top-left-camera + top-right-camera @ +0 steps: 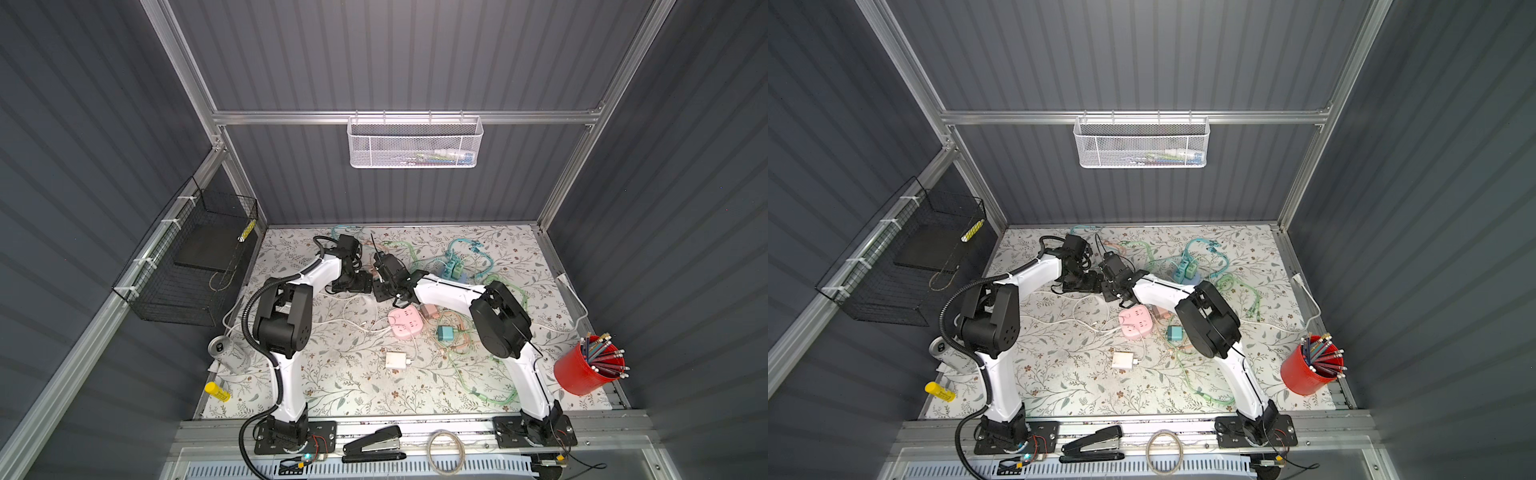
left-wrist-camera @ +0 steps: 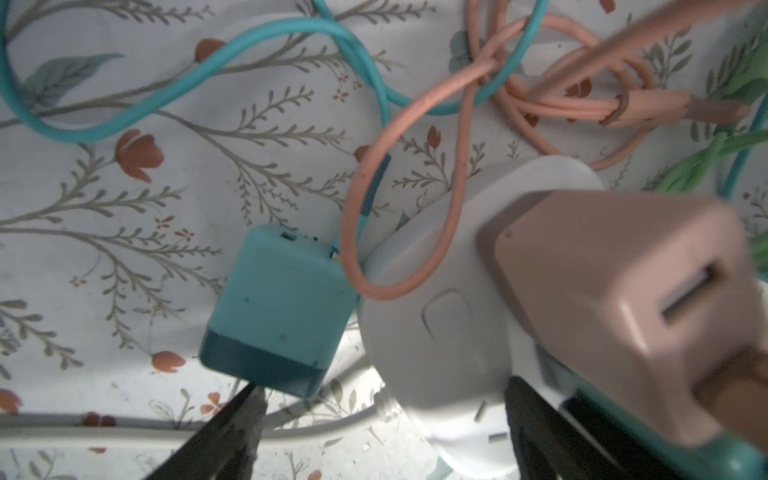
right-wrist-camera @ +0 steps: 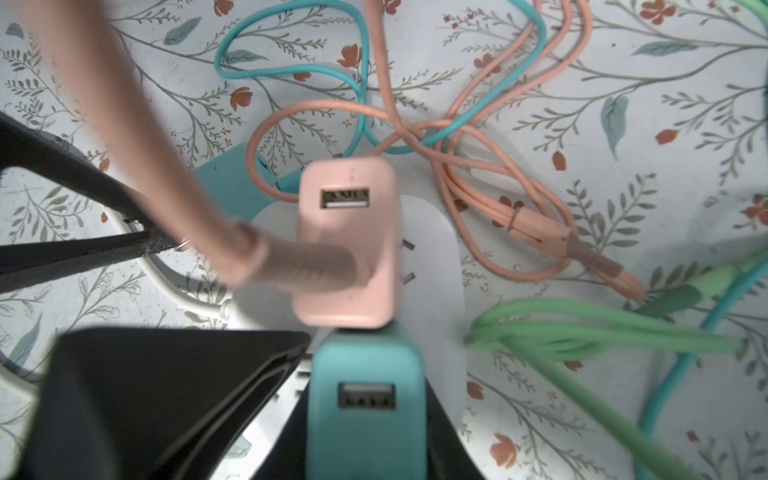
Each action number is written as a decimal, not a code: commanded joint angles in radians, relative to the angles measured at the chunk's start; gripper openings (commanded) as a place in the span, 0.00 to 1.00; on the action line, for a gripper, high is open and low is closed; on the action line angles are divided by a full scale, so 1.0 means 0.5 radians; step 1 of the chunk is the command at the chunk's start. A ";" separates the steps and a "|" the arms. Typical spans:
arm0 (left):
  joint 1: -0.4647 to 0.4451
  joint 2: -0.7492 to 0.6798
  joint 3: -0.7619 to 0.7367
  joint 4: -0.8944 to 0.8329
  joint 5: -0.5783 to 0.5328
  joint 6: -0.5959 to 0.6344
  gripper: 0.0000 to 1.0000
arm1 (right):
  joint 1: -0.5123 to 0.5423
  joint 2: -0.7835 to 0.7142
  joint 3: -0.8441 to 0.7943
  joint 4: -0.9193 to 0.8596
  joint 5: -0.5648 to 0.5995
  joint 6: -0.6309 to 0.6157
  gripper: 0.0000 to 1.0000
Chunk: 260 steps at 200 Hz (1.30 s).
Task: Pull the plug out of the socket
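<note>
Teal plug (image 3: 365,415), boxy with a USB port in its top face, is clenched between the right end effector's (image 3: 368,365) black fingers. It's upright over the white socket (image 3: 432,257), just beside a pink plug (image 3: 349,224), far-middle of the floral surface (image 1: 332,386). Left end effector (image 2: 384,386) is released, fingers spread astride the socket.
</note>
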 commanded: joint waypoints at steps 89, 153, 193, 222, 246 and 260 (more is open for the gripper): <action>-0.020 0.176 -0.045 -0.223 -0.297 0.077 0.87 | 0.003 -0.200 -0.063 0.095 0.042 0.017 0.00; -0.027 0.184 -0.042 -0.239 -0.386 0.094 0.87 | -0.019 -0.237 -0.072 0.058 0.038 0.009 0.00; -0.031 0.182 -0.060 -0.240 -0.420 0.091 0.86 | -0.059 -0.264 -0.074 0.013 0.015 0.024 0.00; -0.045 0.183 -0.064 -0.231 -0.441 0.090 0.86 | -0.097 -0.275 -0.082 0.008 -0.039 0.069 0.00; -0.045 0.197 -0.061 -0.230 -0.436 0.088 0.86 | -0.083 -0.233 -0.011 -0.072 -0.044 0.031 0.00; -0.045 0.183 -0.069 -0.222 -0.425 0.088 0.86 | -0.086 -0.261 -0.057 -0.049 -0.014 0.022 0.00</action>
